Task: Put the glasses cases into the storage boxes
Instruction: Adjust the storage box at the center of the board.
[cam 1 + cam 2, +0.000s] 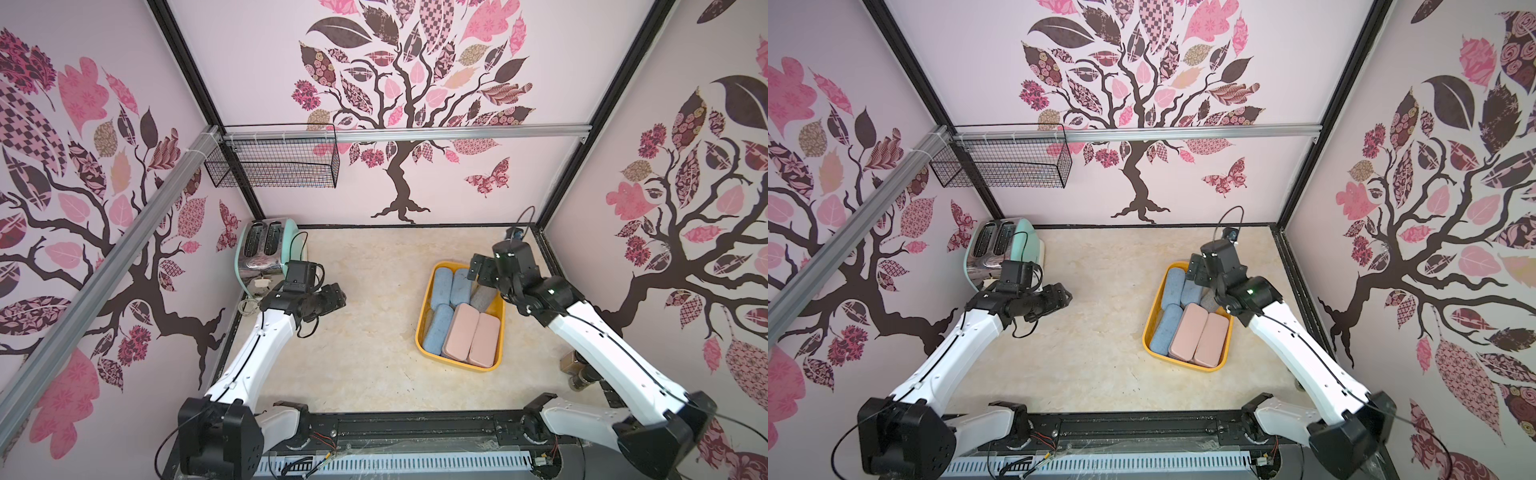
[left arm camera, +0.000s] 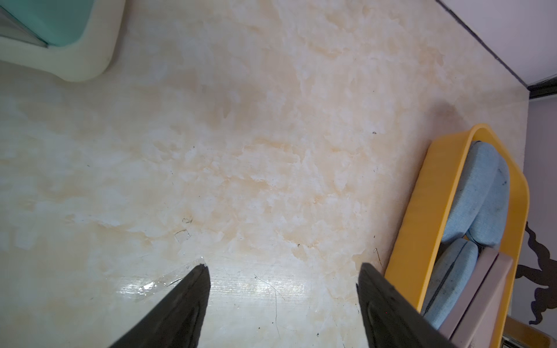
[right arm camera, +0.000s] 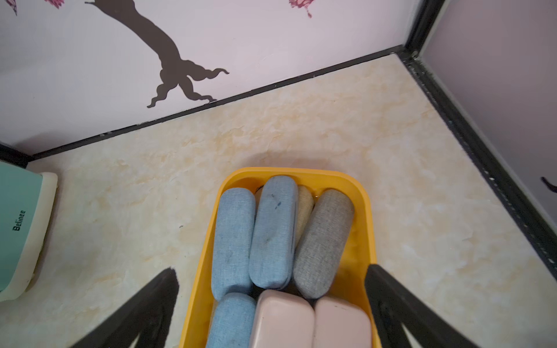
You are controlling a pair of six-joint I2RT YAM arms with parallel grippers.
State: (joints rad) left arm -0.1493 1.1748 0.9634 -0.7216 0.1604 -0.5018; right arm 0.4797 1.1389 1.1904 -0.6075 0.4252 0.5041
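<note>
Right gripper (image 3: 271, 268): jaws wide apart, nothing clamped, hanging over the far end of the yellow tub (image 3: 289, 171). One finger sits above the tabletop (image 3: 120, 211) just outside the tub wall and the other above the opposite rim, so the tub's width lies between them. Directly below and ahead of this gripper are two blue cases (image 3: 233, 241), lengthwise, side by side, touching. A grey case (image 3: 324, 244) lies just beside them, angled, next to the tub wall under one finger. A tan case (image 3: 305, 205) is mostly hidden, wedged lower between blue and grey. Back toward the gripper's wrist are a third blue case (image 3: 232, 322) and two pink cases (image 3: 281, 319), flat, touching each other, lying on top. Every case in view is inside the tub. Left gripper (image 2: 283, 266): jaws apart, nothing between them, held above the tabletop, well apart from the tub, which lies off beyond one finger toward the right arm. A mint-green toaster (image 1: 262, 249) stands near the left gripper on the side away from the tub. A black wire mesh basket (image 1: 274, 162) hangs on the back rail, high above and beyond the left gripper.
</note>
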